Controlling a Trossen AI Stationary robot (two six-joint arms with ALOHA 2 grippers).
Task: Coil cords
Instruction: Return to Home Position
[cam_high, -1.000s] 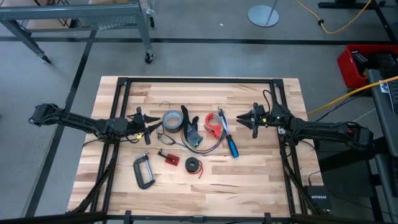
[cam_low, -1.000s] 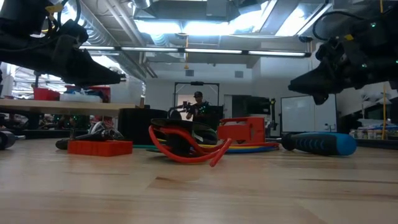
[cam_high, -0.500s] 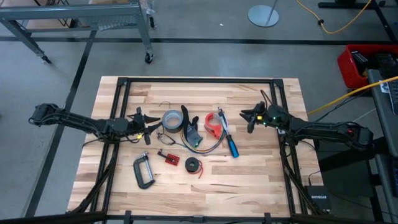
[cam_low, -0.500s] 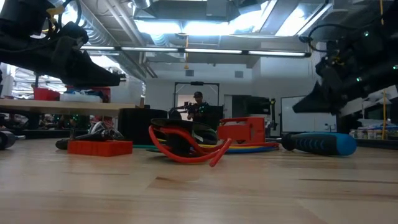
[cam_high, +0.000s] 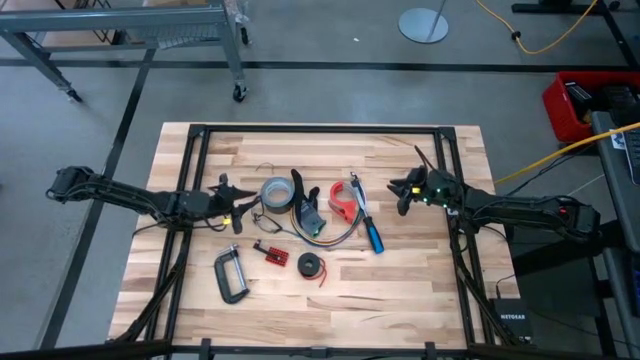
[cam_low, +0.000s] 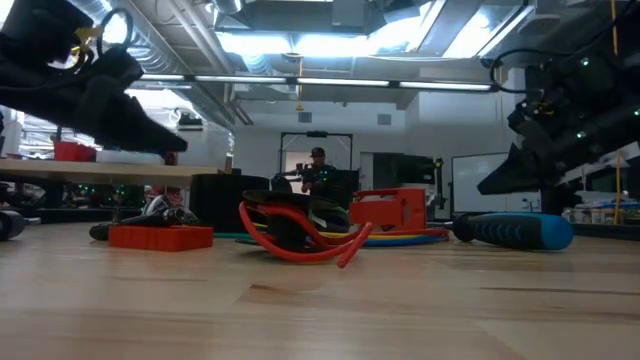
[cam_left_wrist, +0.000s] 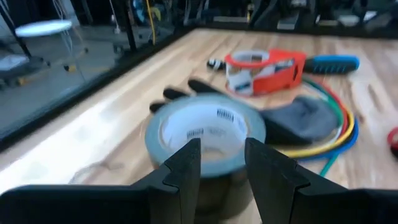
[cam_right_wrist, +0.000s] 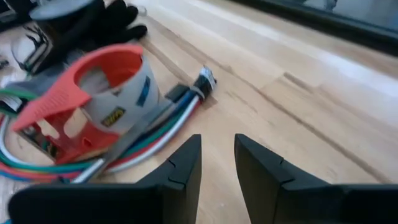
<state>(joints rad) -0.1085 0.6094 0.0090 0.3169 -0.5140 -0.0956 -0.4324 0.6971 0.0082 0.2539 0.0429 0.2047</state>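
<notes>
The longer cord (cam_high: 345, 234) with orange, green and other coloured strands lies in a loop at the table's middle, partly under a black glove and a red tape dispenser. It also shows in the left wrist view (cam_left_wrist: 339, 134) and the right wrist view (cam_right_wrist: 37, 163). The slim black-and-red cord (cam_high: 312, 266) lies coiled nearer the front edge, and its red loop shows in the low view (cam_low: 300, 238). My left gripper (cam_high: 243, 206) hovers left of the grey tape roll, open by a narrow gap (cam_left_wrist: 222, 146). My right gripper (cam_high: 398, 190) hovers right of the dispenser, open by a narrow gap (cam_right_wrist: 217, 140).
The grey tape roll (cam_high: 275, 192) stands just ahead of my left gripper. The black glove (cam_high: 308, 210), red tape dispenser (cam_high: 345, 197) and blue-handled screwdriver (cam_high: 372, 234) lie around the coloured cord. A C-clamp (cam_high: 232, 276) and a small red part (cam_high: 270, 252) lie front left.
My right gripper has gone down toward the table and a little toward its right edge. My left gripper has dipped slightly and drawn a little toward the left edge. The cords have stayed where they were.
</notes>
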